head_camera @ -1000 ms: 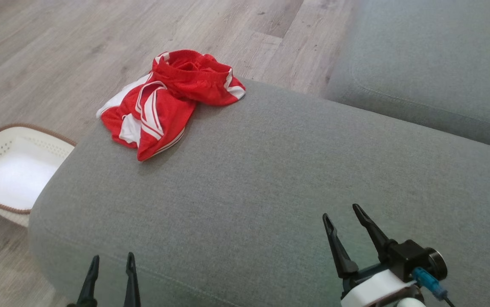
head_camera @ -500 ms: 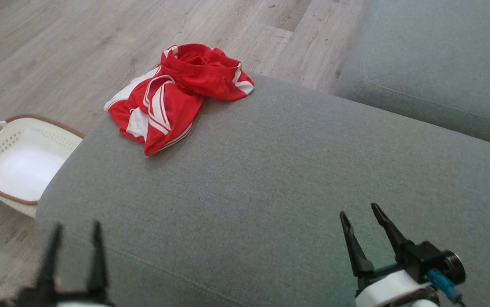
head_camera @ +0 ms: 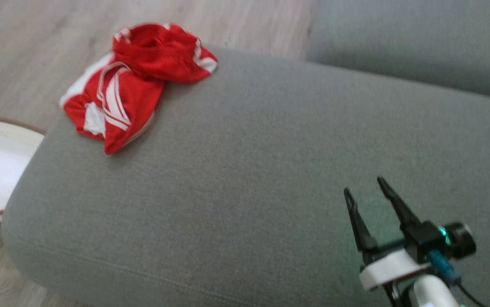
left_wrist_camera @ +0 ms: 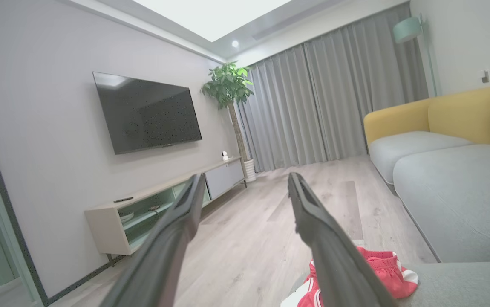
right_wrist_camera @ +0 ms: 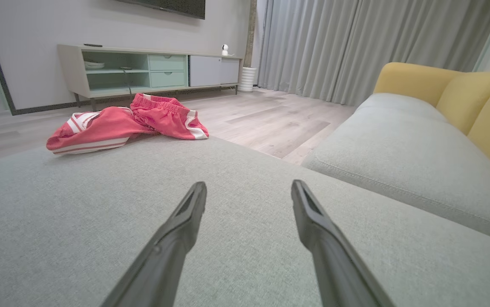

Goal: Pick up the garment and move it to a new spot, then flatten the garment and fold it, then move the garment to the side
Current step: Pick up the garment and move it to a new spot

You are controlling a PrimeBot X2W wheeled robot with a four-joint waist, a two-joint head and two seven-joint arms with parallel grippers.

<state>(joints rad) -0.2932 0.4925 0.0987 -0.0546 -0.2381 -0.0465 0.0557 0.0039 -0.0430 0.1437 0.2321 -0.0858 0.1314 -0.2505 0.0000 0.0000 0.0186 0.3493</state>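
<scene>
A large grey seat cushion (head_camera: 249,149) of a sofa takes up most of the head view, with pale wood-look floor (head_camera: 36,34) beyond it. A crumpled red garment (head_camera: 130,91) with white stripes and panels lies at the cushion's far left corner, bunched up, with its elastic waistband towards the far edge and a flatter part spread towards the left edge. The right gripper (head_camera: 364,184) is over the near right part of the cushion, well apart from the garment. Its two dark fingers are spread wide, point towards the far edge and grasp nothing. Whether they touch the fabric of the cushion cannot be told. In the left wrist view the left gripper (left_wrist_camera: 245,175) also has its fingers parted with nothing between them. They point out over the floor towards a wall-mounted television (left_wrist_camera: 147,113), a low cabinet (left_wrist_camera: 113,221), a potted plant (left_wrist_camera: 228,85) and grey curtains (left_wrist_camera: 321,106). The garment shows low in that view, partly behind one finger, on the cushion's corner. A white basket (head_camera: 10,128) with a brown rim stands on the floor beside the cushion's left edge. A second grey seat cushion (head_camera: 398,42) lies past the far right edge, and the right wrist view shows a yellow backrest (right_wrist_camera: 462,94) behind it.
</scene>
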